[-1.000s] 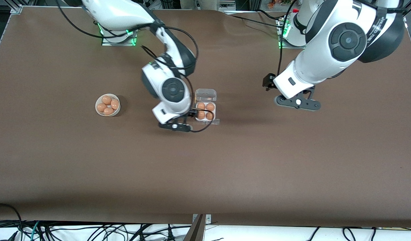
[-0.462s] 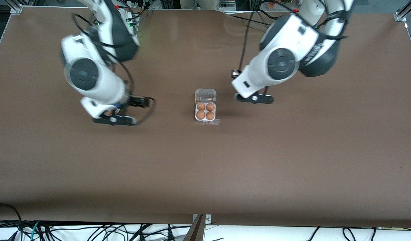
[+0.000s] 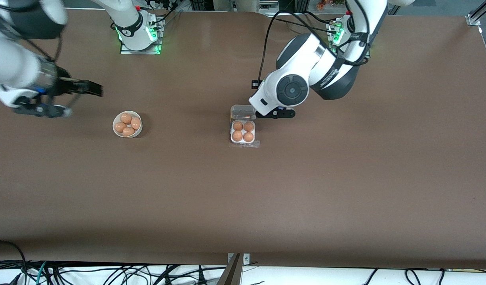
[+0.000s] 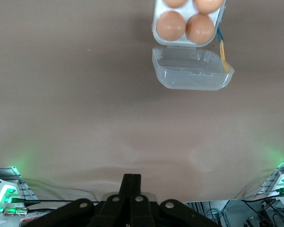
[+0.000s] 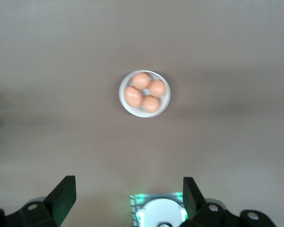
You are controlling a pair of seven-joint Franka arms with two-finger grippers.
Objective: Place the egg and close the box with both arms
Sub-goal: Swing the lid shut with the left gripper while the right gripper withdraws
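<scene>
The clear box (image 3: 243, 141) sits mid-table with several brown eggs (image 3: 243, 131) in its cells. Its lid (image 3: 243, 112) lies open, hinged back toward the robots' bases. My left gripper (image 3: 276, 114) hangs shut and empty just beside the lid, toward the left arm's end. In the left wrist view the shut gripper (image 4: 131, 182) is apart from the box (image 4: 157, 29) and lid (image 4: 191, 72). My right gripper (image 3: 41, 110) is over the table at the right arm's end, past the bowl. It stands open (image 5: 128, 185) with nothing between its fingers.
A round white bowl (image 3: 127, 133) holding several eggs stands toward the right arm's end, level with the box; it also shows in the right wrist view, bowl (image 5: 127, 106). The right arm's green-lit base (image 5: 160, 213) shows there too. Brown tabletop (image 3: 243, 206) surrounds everything.
The right arm swung away from the box, past the bowl, to the right arm's end of the table. The left arm came in beside the open lid and its gripper shut.
</scene>
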